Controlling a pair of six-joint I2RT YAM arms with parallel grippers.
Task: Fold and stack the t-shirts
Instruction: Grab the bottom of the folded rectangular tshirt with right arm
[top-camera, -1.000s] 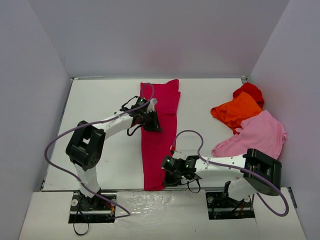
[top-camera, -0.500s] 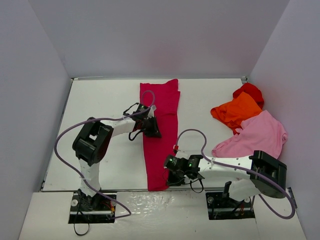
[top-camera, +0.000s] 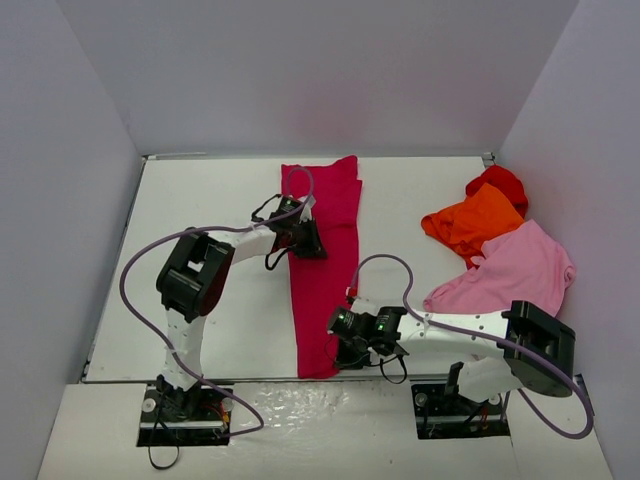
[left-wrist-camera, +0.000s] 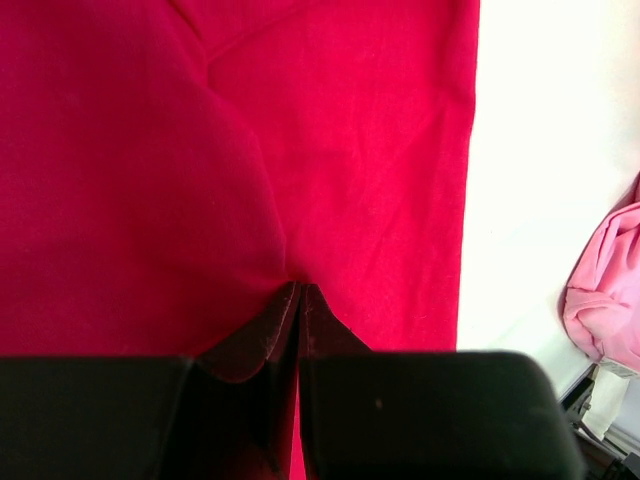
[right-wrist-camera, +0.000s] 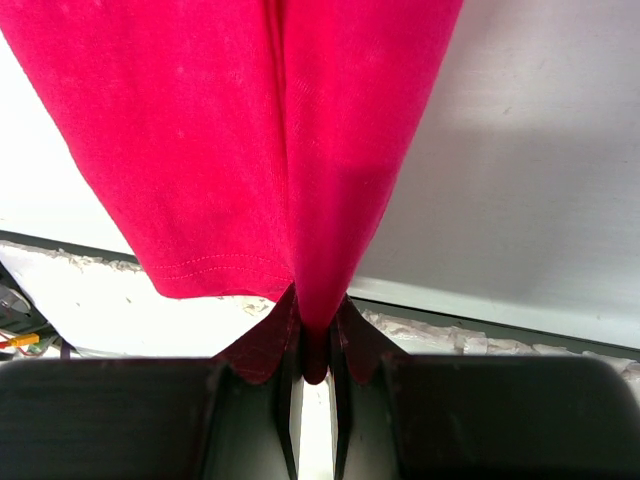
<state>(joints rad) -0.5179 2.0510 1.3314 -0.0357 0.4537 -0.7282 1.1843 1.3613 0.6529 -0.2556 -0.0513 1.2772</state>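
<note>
Along the table (top-camera: 200, 200) centre, the crimson-magenta t-shirt (top-camera: 330, 210) lies folded into a long narrow strip, near to far. My left gripper (left-wrist-camera: 300, 297) is closed tight at the middle of its width; my right gripper (right-wrist-camera: 314, 340) clamps a fold at its near end.

The left arm (top-camera: 190, 275) and right arm (top-camera: 455, 327) are white tubes joined by chunky black housings, each trailing a looping purple cable (top-camera: 122, 287). Tiny green lights (top-camera: 380, 323) glow by the right wrist. The left hand (left-wrist-camera: 301, 292) has matte black wedge fingers (left-wrist-camera: 240, 400), at six o'clock in its own camera.
</note>
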